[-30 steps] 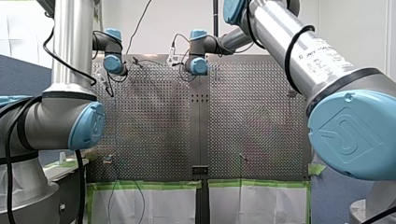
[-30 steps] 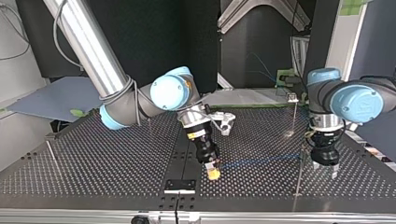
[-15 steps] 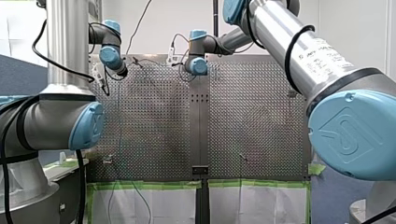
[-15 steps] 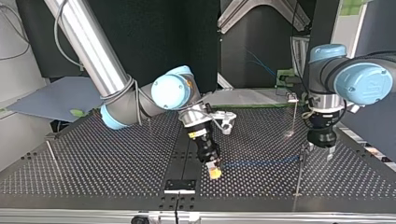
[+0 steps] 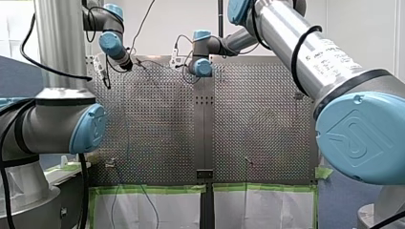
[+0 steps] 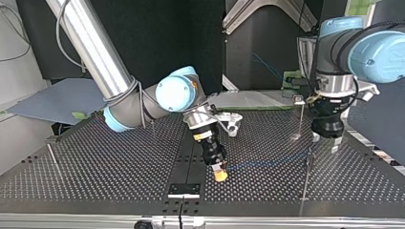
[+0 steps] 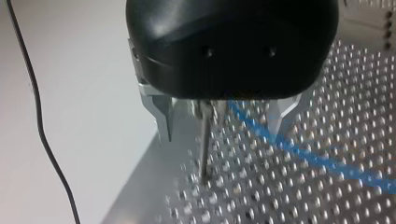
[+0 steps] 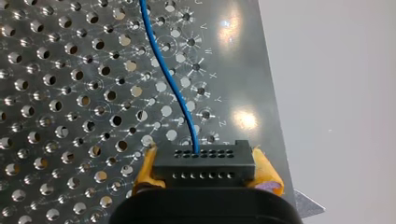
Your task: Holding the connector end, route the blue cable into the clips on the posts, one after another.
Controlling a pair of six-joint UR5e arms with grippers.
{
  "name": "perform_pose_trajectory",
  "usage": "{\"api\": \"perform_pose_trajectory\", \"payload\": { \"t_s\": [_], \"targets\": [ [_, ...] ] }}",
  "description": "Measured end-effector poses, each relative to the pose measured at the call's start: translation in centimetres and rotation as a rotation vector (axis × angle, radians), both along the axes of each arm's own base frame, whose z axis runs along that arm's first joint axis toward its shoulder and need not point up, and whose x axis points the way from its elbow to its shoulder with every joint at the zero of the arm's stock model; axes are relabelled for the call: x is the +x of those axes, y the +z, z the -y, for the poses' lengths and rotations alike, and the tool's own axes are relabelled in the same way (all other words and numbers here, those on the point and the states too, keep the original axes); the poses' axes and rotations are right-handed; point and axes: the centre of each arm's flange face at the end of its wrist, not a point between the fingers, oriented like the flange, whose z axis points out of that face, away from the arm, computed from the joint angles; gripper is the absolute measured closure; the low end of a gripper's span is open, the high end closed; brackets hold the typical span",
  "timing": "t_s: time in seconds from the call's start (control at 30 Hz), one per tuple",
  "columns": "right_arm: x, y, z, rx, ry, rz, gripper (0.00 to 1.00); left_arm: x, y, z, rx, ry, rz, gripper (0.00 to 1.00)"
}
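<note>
Yellow-padded right claw [image 8: 205,173] is clamped on the black multi-hole plastic connector [image 8: 204,161], low over the perforated metal table [image 6: 95,167] and nearest the top view's camera. No shift there over the last second. Thin blue cable [image 8: 168,79] leaves one connector hole and runs toward the top view's right, to a thin upright metal post [image 6: 307,174].

Change: the black, metal-fingered left claw [image 7: 223,133] was down beside that post a second ago. It has now risen to about the height of the post's top, fingers apart, nothing held. Reads as a release after work at this post. The cable's post end sits a little higher off the table than before, so it is probably caught in the clip. A second thin post with a small clip head [image 6: 300,100] stands farther back, bare, and is likely next.

Views: only the right wrist shows the grip on the connector; the top view gives just a yellow tip. Only the left wrist shows post and cable below the spread fingers, but blurred, so clip seating cannot be confirmed. Front view adds only how high my left arm stands.
</note>
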Motion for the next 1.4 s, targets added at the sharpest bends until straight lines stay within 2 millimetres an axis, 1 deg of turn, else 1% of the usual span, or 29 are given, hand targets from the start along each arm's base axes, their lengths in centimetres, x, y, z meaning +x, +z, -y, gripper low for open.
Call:
{"api": "perform_pose_trajectory", "payload": {
  "t_s": [0.17,0.37,0.77,1.07,1.4],
  "targets": [
    [0.0,0.0,0.0,0.001,0.000,-0.001,1.00,-1.9,1.5,0.9,0.010,-0.019,0.011,0.00],
    [0.0,0.0,-0.1,0.002,0.001,-0.002,1.00,-2.8,2.2,1.9,0.035,-0.043,0.020,0.00],
    [0.0,-0.1,-0.1,0.006,0.002,-0.006,1.00,-3.2,2.0,3.5,0.092,-0.081,0.011,0.00],
    [0.0,-0.3,-0.3,0.013,0.003,-0.013,1.00,-2.8,0.9,4.1,0.112,-0.074,-0.023,0.00],
    [0.0,-0.4,-0.3,0.018,0.003,-0.019,1.00,-2.8,0.8,4.6,0.118,-0.081,-0.025,0.00]
  ]
}}
